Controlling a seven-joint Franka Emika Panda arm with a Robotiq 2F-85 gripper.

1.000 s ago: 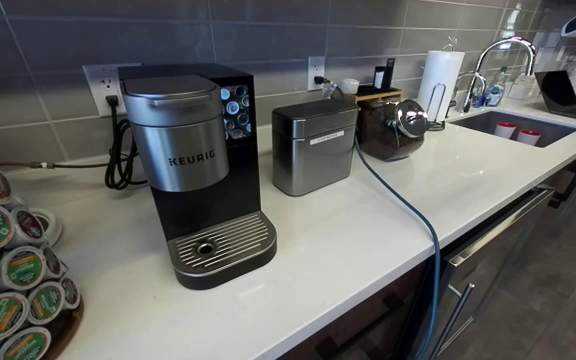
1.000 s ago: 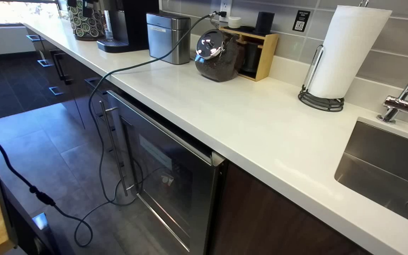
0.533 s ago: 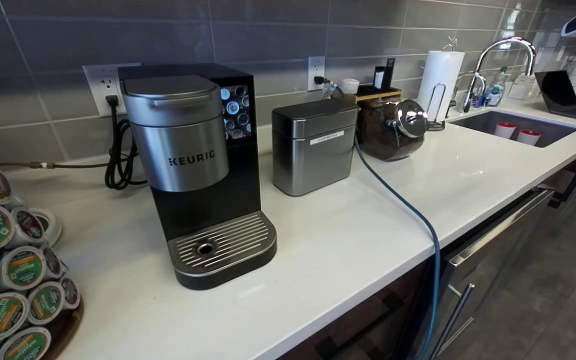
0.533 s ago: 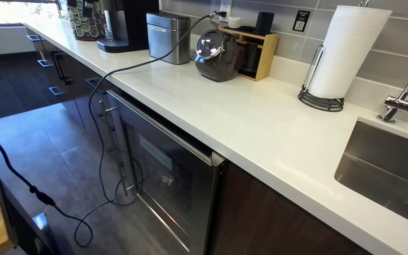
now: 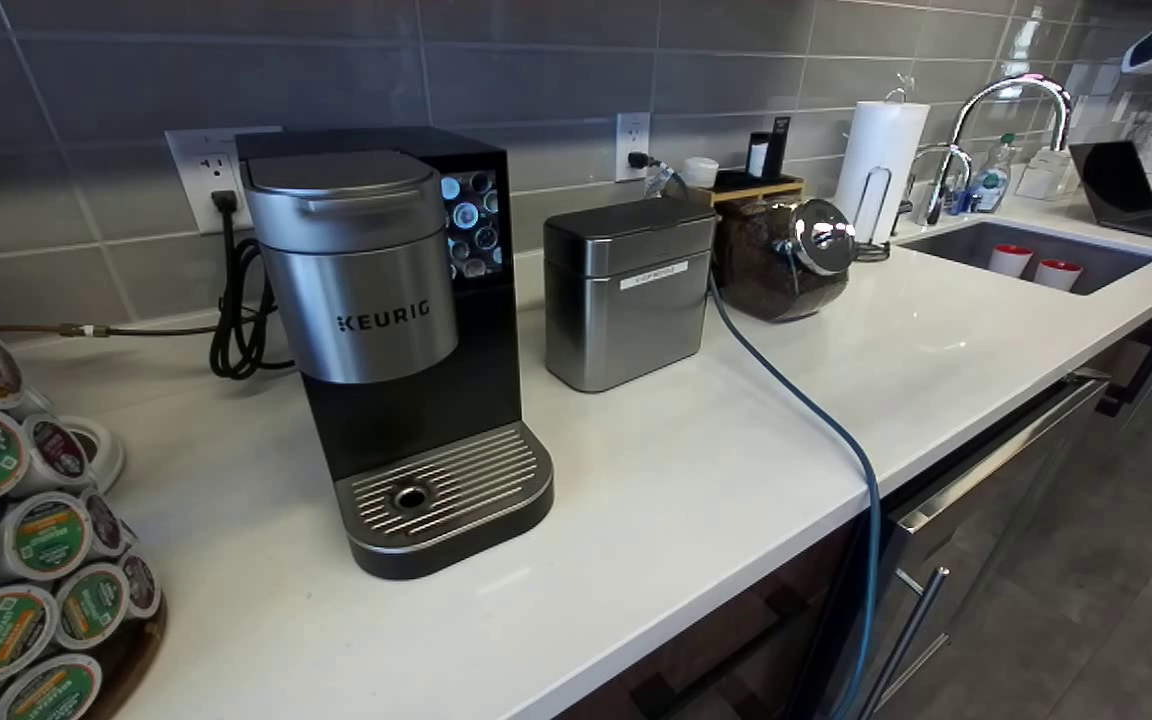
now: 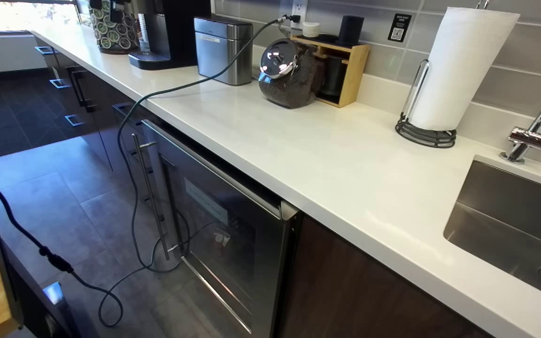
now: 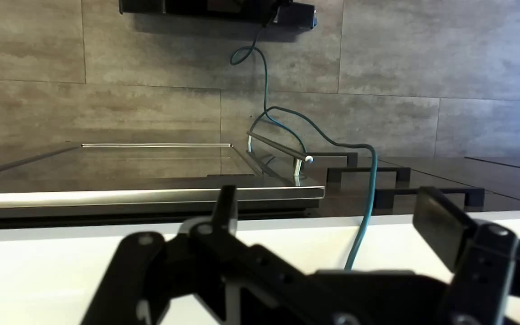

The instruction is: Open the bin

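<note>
The bin (image 5: 628,305) is a boxy brushed-steel container on the counter, with its flat lid down. It stands between the Keurig coffee maker and a dark round jar, and also shows in an exterior view (image 6: 223,51). My gripper (image 7: 334,212) shows in the wrist view with its fingers wide apart and nothing held. It hangs over the counter by the front edge. The bin is out of view in the wrist view. White and black arm parts show at the right edge of an exterior view; the fingertips cannot be made out there.
The taller Keurig (image 5: 366,300) stands beside the bin, with a pod carousel (image 5: 26,520) farther along. A dark jar (image 6: 289,75) and wooden rack (image 6: 352,80) are on the bin's other side. A blue-green cable (image 7: 368,194) crosses the counter edge. The fridge handle (image 7: 280,146) sticks out below.
</note>
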